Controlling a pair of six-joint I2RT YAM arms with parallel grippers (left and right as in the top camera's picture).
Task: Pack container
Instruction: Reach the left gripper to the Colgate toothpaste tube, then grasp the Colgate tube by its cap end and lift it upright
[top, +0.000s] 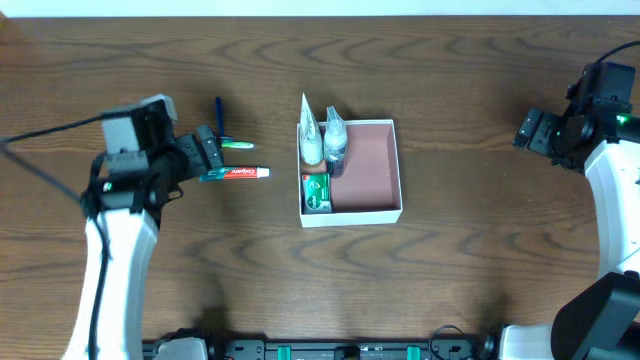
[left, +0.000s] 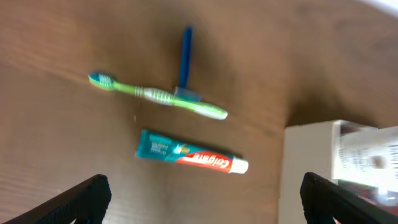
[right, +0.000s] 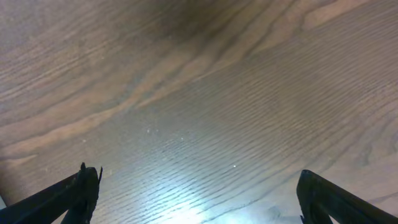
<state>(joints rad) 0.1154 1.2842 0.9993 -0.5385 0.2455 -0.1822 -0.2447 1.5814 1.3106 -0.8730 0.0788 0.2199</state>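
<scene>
The container is a shallow white-walled box with a pinkish-brown inside at the table's middle; its corner shows in the left wrist view. Inside at its left lie two clear bottles and a green-and-white soap box. On the table to its left lie a toothpaste tube, a green toothbrush and a blue razor. My left gripper is open and empty beside the tube. My right gripper is open and empty over bare wood at the far right.
The table is dark wood. A black cable runs to the left arm.
</scene>
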